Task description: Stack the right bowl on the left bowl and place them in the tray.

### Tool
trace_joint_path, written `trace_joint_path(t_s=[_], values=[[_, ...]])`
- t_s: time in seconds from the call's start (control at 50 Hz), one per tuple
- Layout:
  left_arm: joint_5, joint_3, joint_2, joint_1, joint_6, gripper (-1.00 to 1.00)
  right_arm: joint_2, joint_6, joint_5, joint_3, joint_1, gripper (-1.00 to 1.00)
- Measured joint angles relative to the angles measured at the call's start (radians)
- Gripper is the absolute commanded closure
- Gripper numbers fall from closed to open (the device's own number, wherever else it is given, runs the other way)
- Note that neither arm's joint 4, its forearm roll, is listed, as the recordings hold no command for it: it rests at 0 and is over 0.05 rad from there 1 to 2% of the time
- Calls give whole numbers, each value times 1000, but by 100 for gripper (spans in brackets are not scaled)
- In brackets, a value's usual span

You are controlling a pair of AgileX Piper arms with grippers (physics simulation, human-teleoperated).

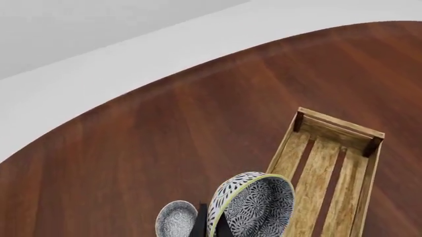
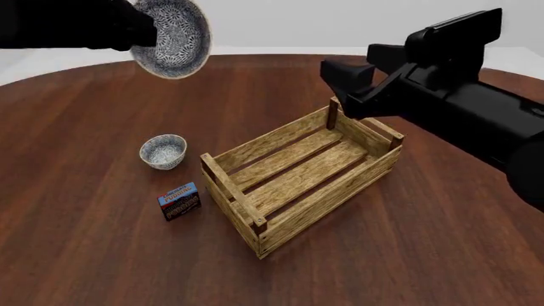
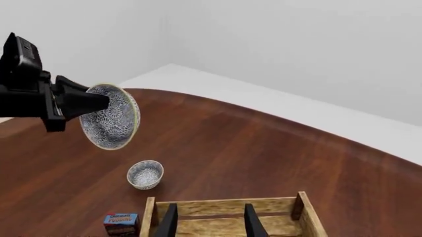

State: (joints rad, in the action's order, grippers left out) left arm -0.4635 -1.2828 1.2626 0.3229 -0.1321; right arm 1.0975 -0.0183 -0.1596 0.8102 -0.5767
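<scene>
Round dark wood table (image 2: 85, 210). Left gripper (image 1: 209, 228) fingers clamp one speckled bowl (image 2: 174, 37) aloft, tilted, toward far-left edge; other bowl (image 2: 163, 151) rests left of crate tray (image 2: 297, 191). Right gripper (image 3: 209, 219) open over tray. Step: carrying; next, lower onto resting bowl.

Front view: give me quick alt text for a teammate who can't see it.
The left tool holds a speckled bowl tilted on its side, high over the far left of the wooden table. A second speckled bowl sits upright on the table, with a small blue-and-red box nearer the camera; the slatted wooden tray stands empty to their right, the right arm above its far end.
</scene>
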Motion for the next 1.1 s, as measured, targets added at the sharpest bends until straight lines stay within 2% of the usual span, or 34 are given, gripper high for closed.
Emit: trace_joint_path(t_s=[0.22, 0.44, 1.1], values=[[-108, -62, 47, -31, 42, 100, 2, 4, 1, -1, -15, -100], [-156, -85, 70, -55, 81, 100, 0, 10, 2, -3, -22, -100], [-39, 113, 99, -128, 174, 100, -21, 13, 10, -9, -28, -100]])
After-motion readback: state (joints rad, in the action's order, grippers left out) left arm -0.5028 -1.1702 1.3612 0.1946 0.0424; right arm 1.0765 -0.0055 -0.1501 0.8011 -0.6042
